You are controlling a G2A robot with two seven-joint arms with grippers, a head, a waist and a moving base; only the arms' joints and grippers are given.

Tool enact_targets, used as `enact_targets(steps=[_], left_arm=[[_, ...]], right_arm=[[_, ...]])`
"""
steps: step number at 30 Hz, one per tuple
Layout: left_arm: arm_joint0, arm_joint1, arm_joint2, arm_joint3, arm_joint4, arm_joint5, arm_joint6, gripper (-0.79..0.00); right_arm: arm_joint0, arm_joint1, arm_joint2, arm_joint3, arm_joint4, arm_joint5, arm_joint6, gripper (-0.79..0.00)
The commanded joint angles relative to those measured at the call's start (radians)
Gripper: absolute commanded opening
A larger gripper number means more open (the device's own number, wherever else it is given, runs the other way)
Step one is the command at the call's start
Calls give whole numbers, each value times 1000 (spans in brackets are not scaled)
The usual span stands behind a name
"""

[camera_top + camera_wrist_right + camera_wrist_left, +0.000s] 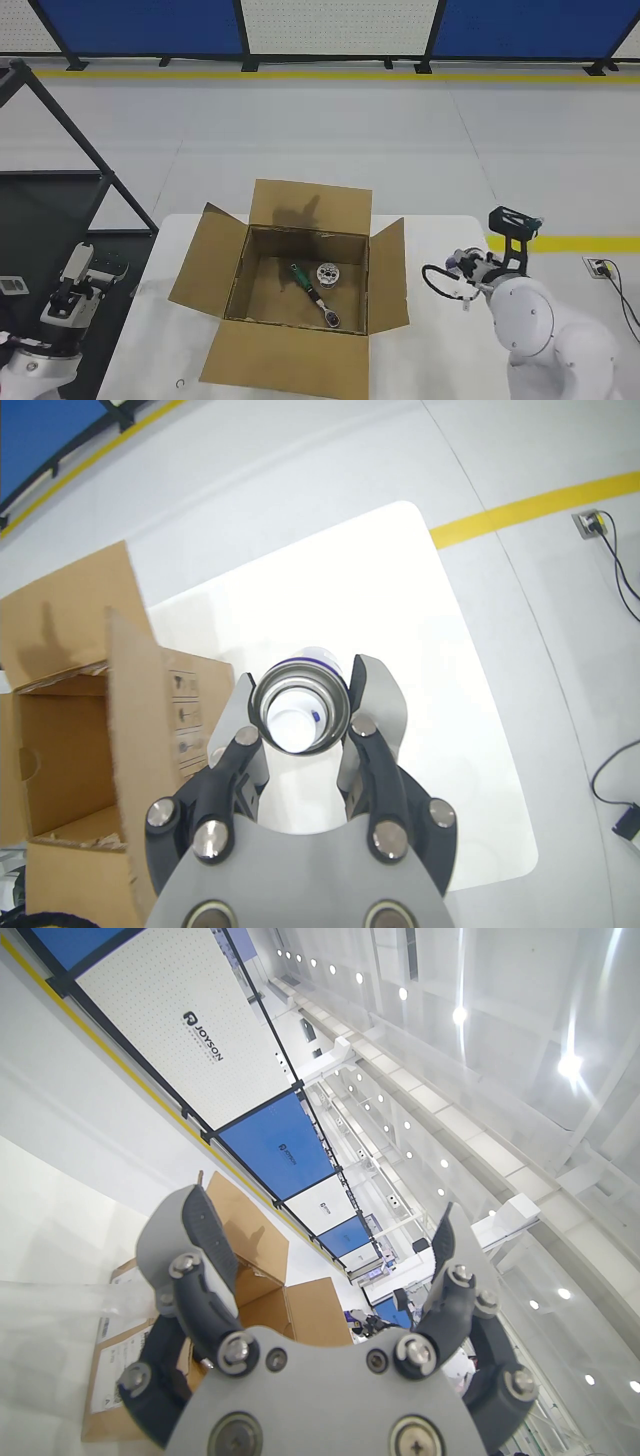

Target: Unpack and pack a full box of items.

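Two things sit in the cardboard box (310,205): a ratchet (314,293) and a metal disc (327,272). Right gripper (301,695) holds a can (300,712); left gripper (325,1228) gapes wide.

Box (310,205) mid-table (440,345), wrench (312,292) and round part (327,272) together inside it, can (300,715) over table right of box

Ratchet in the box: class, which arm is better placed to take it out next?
Probably left: the left gripper is open and empty; the right gripper is shut on a can.
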Motion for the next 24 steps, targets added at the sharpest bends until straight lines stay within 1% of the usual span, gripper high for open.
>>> enact_targets(steps=[1, 7, 12, 18, 24], left_arm=[[0, 0, 0, 0, 0, 0, 0, 0], [0, 0, 0, 0, 0, 0, 0, 0], [0, 0, 0, 0, 0, 0, 0, 0], [0, 0, 0, 0, 0, 0, 0, 0], [0, 0, 0, 0, 0, 0, 0, 0]], right_arm=[[1, -1, 19, 46, 4, 1, -1, -785], [3, -4, 79, 176, 6, 5, -6, -785], [26, -5, 102, 290, 12, 30, -41, -785], [53, -5, 89, 406, 4, 21, -113, -785], [70, -7, 61, 472, -11, 15, -170, -785]])
